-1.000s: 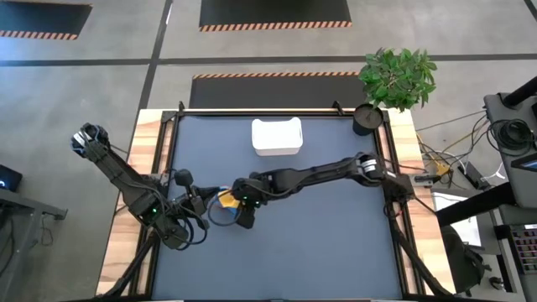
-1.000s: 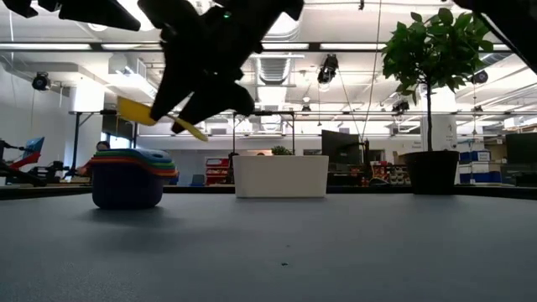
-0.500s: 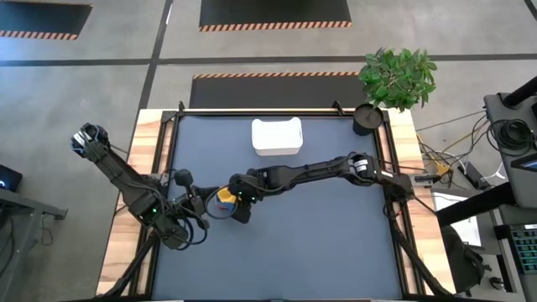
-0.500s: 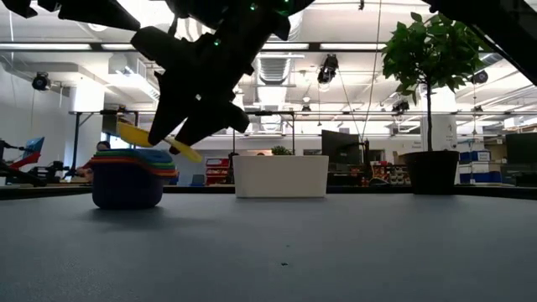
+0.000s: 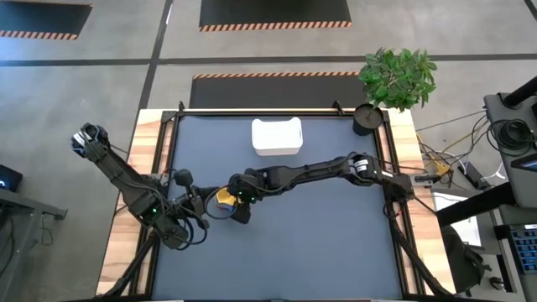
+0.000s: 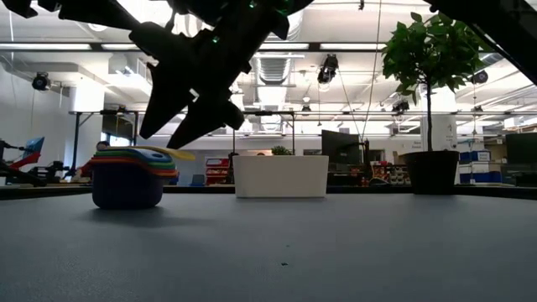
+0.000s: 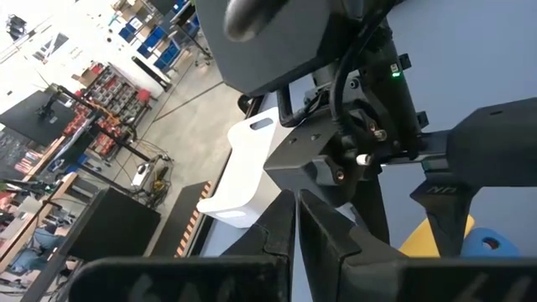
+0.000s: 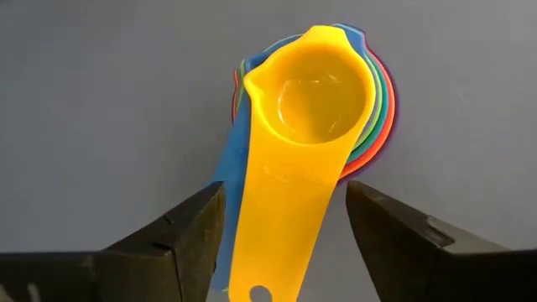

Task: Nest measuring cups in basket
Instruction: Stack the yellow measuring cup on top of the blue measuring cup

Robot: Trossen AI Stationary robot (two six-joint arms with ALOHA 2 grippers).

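Note:
The measuring cups (image 5: 220, 201) stand nested in one stack on the dark mat, left of centre. The yellow cup (image 8: 315, 101) sits on top, with its handle (image 6: 172, 153) sticking out level. My right gripper (image 8: 285, 226) is open just above the stack (image 6: 130, 176). Its fingers (image 8: 197, 231) stand on either side of the yellow handle, with a gap on each side. My left gripper (image 5: 197, 204) is shut and empty beside the stack, on the side toward the table's left edge. The white basket (image 5: 277, 136) stands at the far middle.
A plant in a black round pot stands at the table's far right corner. The basket also shows in the low view (image 6: 280, 176), right of the stack. The near and right parts of the mat (image 5: 336, 243) are bare.
My right gripper has gone down and toward the table's left edge with the yellow cup. The cup was tilted in the air above the stack; now it sits level in the top of the stack, and the gripper has let go of it.

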